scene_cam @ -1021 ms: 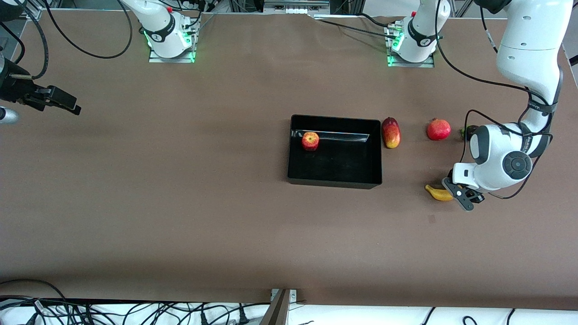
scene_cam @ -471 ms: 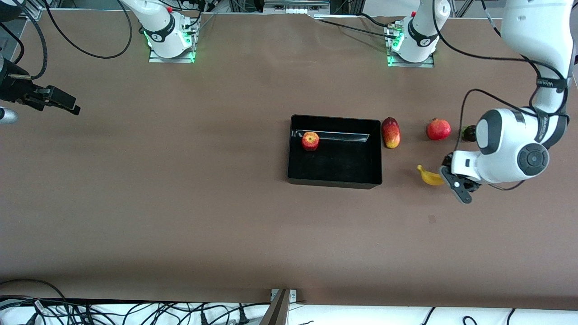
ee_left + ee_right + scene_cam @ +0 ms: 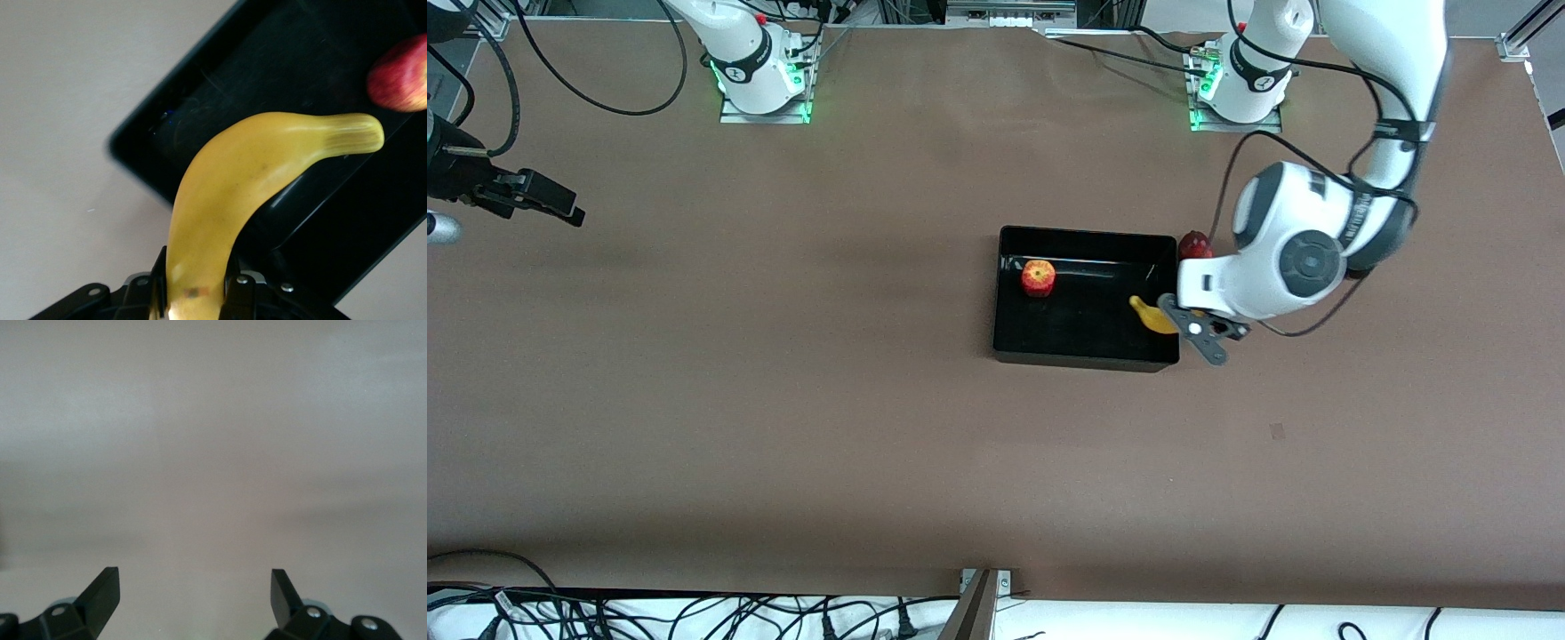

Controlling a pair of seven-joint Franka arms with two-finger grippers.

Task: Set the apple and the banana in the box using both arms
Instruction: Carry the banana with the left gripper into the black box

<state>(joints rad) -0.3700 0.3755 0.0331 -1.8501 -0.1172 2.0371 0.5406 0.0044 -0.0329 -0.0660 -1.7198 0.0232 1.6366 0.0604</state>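
Brown tabletop runs across the whole front view, bare along the edge nearest the camera. Going up that view, the first thing met is the box (image 3: 1086, 298), a black shallow bin toward the left arm's end of the table.

Over the box's end wall on that same side hangs the left gripper (image 3: 1184, 318), clamped on one end of the banana (image 3: 1152, 316). The banana's long axis runs from the jaws out over the box floor, so its free tip already lies above the inside while the held end sits about over the wall. In the left wrist view the banana (image 3: 247, 180) arcs across the dark bin.

Farther up, the apple (image 3: 1038, 277) rests inside the box, near its farther wall.

Judging by this, a short shift inward should let the banana drop clear of the rim.

Well apart, the right gripper (image 3: 534, 200) waits over bare table at the right arm's end, fingers spread wide, nothing between them.
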